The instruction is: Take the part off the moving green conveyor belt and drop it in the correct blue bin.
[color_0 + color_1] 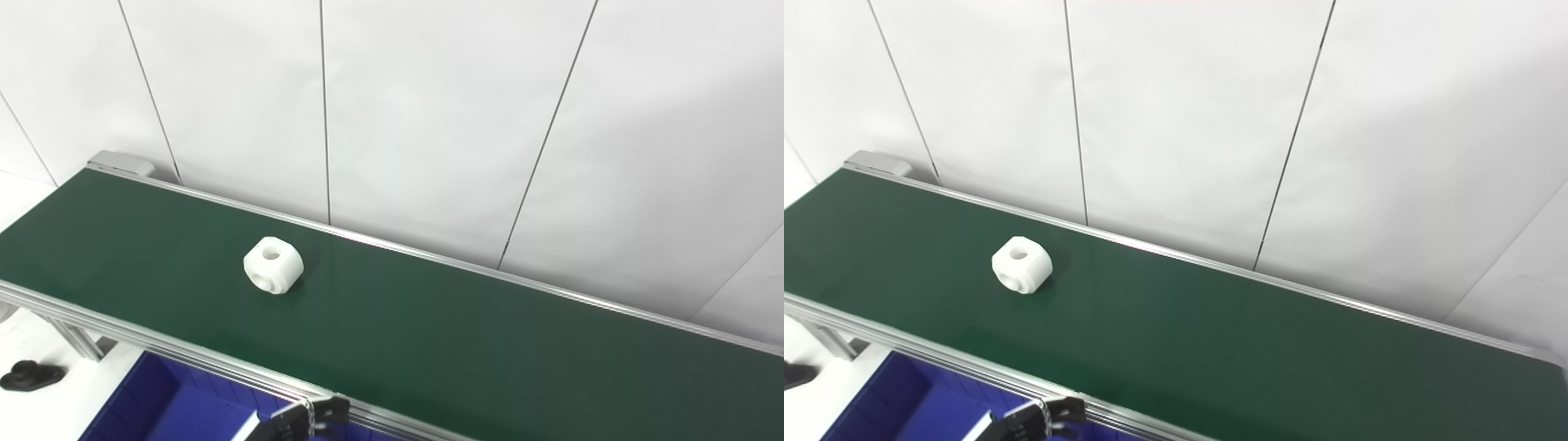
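A white blocky part point(273, 265) with round holes in its top and side lies on the green conveyor belt point(429, 331), left of the belt's middle. Only the dark fingertips of my left hand point(306, 419) show at the bottom edge. They sit just below the belt's near rail, above the blue bin point(159, 404), well short of the part. Too little of the hand shows to tell how its fingers stand. My right hand is out of view.
The belt's near aluminium rail point(153, 346) runs between the hand and the part. A white panelled wall point(429, 122) stands right behind the belt. A small black object point(30, 375) lies on the white surface at the far left.
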You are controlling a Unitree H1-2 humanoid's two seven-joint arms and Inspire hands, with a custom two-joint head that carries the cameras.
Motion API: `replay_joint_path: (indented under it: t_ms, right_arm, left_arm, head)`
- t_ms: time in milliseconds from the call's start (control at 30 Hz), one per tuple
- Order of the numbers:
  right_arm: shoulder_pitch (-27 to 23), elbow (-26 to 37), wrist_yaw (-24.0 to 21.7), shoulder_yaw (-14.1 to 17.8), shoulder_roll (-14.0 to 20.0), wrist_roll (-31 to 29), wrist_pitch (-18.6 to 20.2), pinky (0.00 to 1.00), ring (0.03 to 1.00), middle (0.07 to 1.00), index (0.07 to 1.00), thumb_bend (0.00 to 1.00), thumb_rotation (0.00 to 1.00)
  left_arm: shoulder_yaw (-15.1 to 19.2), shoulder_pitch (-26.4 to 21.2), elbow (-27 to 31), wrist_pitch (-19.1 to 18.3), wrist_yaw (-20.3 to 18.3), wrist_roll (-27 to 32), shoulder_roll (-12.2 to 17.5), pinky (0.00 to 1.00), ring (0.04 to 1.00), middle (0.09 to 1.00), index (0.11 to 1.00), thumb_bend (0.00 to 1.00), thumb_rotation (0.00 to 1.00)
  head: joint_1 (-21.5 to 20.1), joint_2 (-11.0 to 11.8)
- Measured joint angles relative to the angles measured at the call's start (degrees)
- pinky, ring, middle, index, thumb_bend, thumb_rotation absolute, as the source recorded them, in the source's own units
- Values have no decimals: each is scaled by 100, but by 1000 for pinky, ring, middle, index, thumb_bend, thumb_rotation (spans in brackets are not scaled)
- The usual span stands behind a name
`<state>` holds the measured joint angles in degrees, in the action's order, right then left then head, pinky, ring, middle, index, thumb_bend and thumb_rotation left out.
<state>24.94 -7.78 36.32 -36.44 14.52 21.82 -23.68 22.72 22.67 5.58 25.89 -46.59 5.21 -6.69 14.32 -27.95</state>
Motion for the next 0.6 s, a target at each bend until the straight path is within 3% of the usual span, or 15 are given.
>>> replay_joint_path:
  t_ms: [167, 233, 467, 600]
  right_arm:
    - [-53, 2, 3, -17, 67, -72, -1, 889, 937, 977, 1000, 723, 561]
    - [-49, 4, 3, -13, 89, -98, -1, 871, 920, 969, 1000, 719, 557]
    - [-53, 23, 60, -21, 101, -160, -1, 867, 909, 952, 1000, 724, 550]
    - [-52, 43, 61, -1, 102, -173, -2, 833, 891, 942, 1000, 747, 581]
  left_arm:
    - [178, -617, 654, 2, -59, 202, 345, 731, 798, 847, 827, 814, 367]
    - [117, -815, 905, 3, 57, 184, 555, 771, 830, 864, 831, 815, 341]
    - [-532, -1412, 1542, 4, 856, -722, 1227, 854, 904, 921, 889, 746, 344]
    - [-908, -2077, 1787, -24, 1275, -1325, 1628, 855, 913, 931, 894, 728, 213]
  head:
    - [-17, -53]
    - [-87, -132]
    - [-237, -273]
    - [-272, -352]
